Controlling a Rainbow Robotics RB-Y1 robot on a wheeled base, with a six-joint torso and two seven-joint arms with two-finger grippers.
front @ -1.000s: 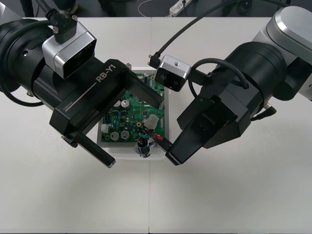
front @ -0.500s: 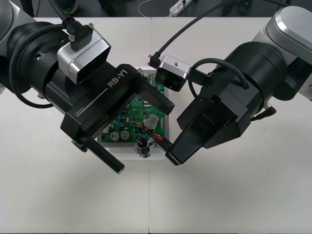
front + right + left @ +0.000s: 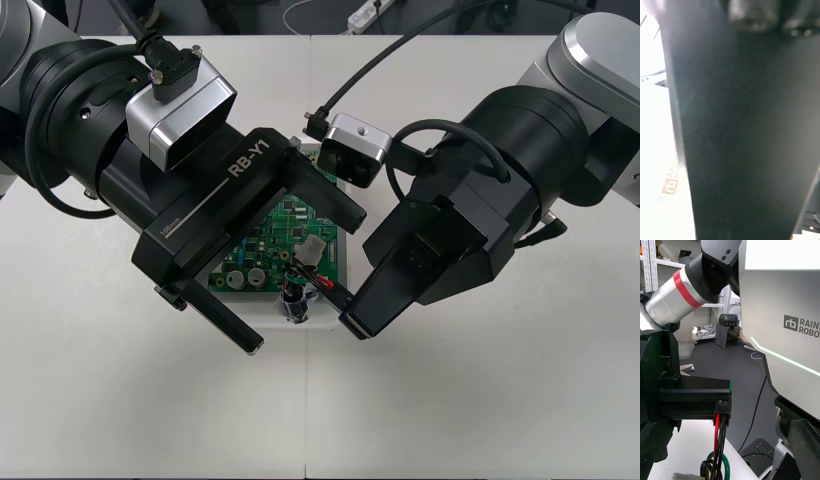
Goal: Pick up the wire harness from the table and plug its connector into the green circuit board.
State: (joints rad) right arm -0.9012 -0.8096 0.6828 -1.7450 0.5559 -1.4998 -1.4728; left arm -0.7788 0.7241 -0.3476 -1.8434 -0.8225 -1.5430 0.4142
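Shifting rightward and toward the near edge since a second ago, the left gripper (image 3: 303, 283) is now reaching in from the left over the green circuit board (image 3: 268, 240). Its two fingers are standing spread wide: one is lying past the board's near-left corner and the other is crossing the board's far-right part. The right gripper (image 3: 340, 298) has not moved. It is slanting down from the right to the near edge of the white base (image 3: 322, 322).

The one wire harness (image 3: 296, 292) is hanging at that near edge, between the two grippers. Its round bundled end (image 3: 293, 308) is hanging in the air above the base.

From the left wrist, the right gripper's fingers (image 3: 696, 397) are showing pressed together on the small black plug (image 3: 722, 407), a grip the front view is hiding. Red, black and green wires (image 3: 719, 450) are hanging down from the plug above the table (image 3: 681, 450).

From the right wrist, a dark body (image 3: 745, 131) is looming close, and no fingers can be made out there.

Counted: two grippers, one board, one harness, three wire colours.
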